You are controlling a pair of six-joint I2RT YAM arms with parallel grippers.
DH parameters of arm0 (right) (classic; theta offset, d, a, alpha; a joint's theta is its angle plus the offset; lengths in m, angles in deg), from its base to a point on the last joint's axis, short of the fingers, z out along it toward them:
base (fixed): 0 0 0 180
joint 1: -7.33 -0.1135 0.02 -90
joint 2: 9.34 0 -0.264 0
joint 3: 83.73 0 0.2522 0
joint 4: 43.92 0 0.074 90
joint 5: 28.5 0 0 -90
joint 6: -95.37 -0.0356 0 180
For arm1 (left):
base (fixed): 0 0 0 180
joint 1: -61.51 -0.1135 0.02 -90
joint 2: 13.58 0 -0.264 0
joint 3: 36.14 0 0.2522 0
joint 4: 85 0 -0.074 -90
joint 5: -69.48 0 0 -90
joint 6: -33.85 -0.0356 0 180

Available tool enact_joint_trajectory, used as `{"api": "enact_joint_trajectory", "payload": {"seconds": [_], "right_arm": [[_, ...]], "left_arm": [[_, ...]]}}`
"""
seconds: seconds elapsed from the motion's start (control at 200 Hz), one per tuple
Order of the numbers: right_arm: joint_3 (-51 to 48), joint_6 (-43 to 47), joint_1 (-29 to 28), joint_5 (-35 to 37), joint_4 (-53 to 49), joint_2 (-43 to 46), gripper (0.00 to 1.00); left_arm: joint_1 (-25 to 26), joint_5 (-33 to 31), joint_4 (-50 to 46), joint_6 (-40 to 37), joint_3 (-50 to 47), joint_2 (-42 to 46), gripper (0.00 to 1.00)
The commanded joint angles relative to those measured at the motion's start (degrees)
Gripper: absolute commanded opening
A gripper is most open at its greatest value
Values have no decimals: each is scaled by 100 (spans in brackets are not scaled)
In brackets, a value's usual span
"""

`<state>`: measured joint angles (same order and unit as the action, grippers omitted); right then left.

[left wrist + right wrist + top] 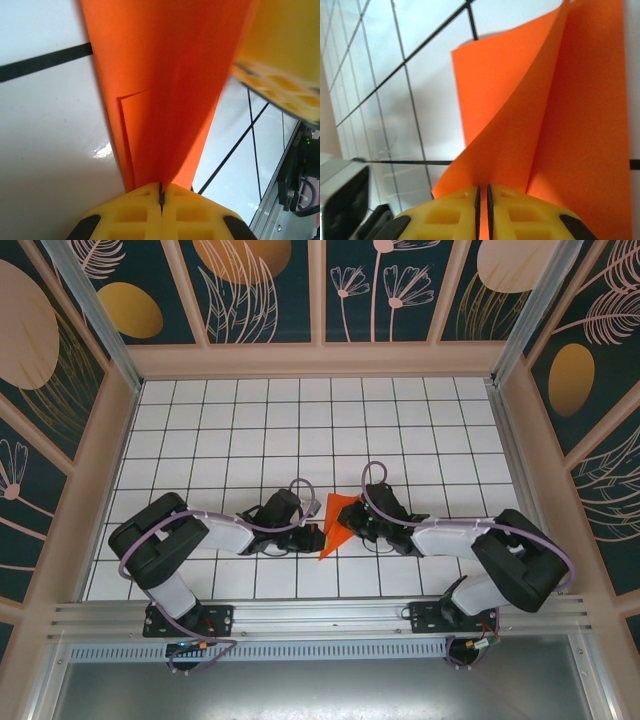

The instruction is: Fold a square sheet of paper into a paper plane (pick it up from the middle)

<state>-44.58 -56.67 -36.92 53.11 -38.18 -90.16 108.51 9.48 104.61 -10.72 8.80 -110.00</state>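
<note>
Folded orange sheet of paper, pinched from both sides near the front middle of the tabletop.

From above, the paper reads as a narrow pointed wedge between the two arms, its tip toward their bases, over glossy white tiles ruled with thin black lines. It is thin, matte and bright orange. In the left wrist view a straight flap edge with a square corner lies on one face, and the layers taper down into the left gripper, whose yellow latticed pads press together on them. The right gripper is clamped on the paper too, with only a thin slit left between its pads. There, one layer bows away in a smooth curve while the other stands flat. A blurred yellow shape at the upper right of the left wrist view is probably the other gripper's finger.
</note>
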Motion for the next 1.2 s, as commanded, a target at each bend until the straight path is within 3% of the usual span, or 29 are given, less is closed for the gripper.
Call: {"api": "enact_joint_trajectory", "payload": {"seconds": [0.0, 0.34, 0.761, 1.196], "right_arm": [[-142, -5, 12, 39, 85, 291, 17], [8, 60, -5, -360, 525, -103, 17], [265, 16, 107, -344, 590, -780, 16], [296, 90, 174, -401, 537, -872, 16]], "left_arm": [[-16, 106, 386, 413, -253, -141, 0], [-82, 141, 1054, 1082, -629, -289, 0], [-127, 162, 787, 1093, -565, -271, 0], [-153, 208, 687, 1153, -530, -354, 0]]}}
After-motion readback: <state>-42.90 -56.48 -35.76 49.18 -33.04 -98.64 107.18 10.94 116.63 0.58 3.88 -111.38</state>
